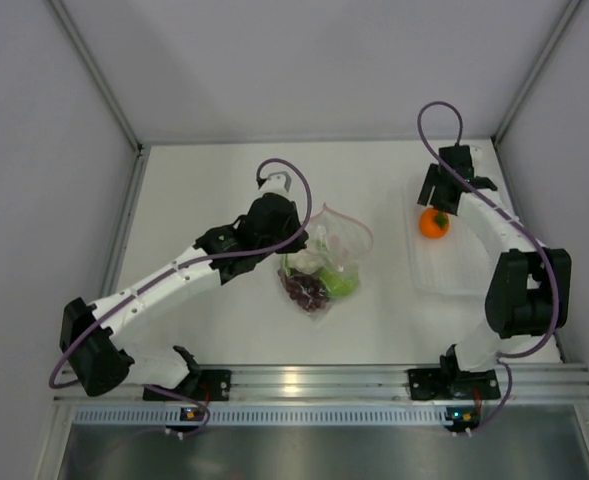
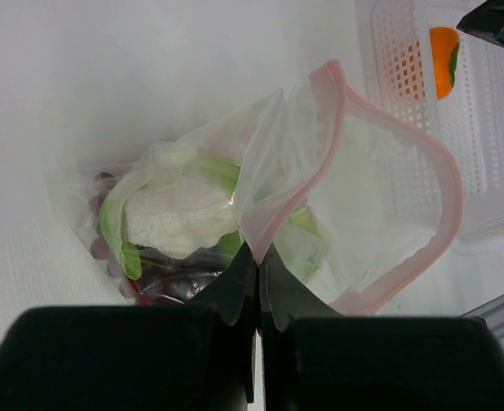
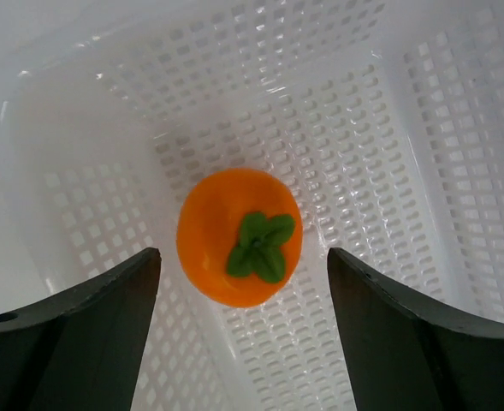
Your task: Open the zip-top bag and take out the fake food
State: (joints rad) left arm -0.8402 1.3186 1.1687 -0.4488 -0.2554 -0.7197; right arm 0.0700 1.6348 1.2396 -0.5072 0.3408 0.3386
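Left pincer [image 2: 258, 257] pinches the pink rim of the zip-top bag [image 2: 354, 197]. Right pincer [image 3: 241, 261] stands spread above the orange fruit [image 3: 222, 218] in the white basket [image 3: 397, 163], fingers clear of it.

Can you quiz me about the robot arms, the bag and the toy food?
1. True or false: the orange toy fruit with a green leafy top lies in the white perforated plastic basket.
2. The left arm's jaws pinch: A) the small clear crinkly zip-top bag, B) a spoon, C) nothing?
3. Fill in: the right arm's jaws are ___.
Key: 1 true; 2 A; 3 open.
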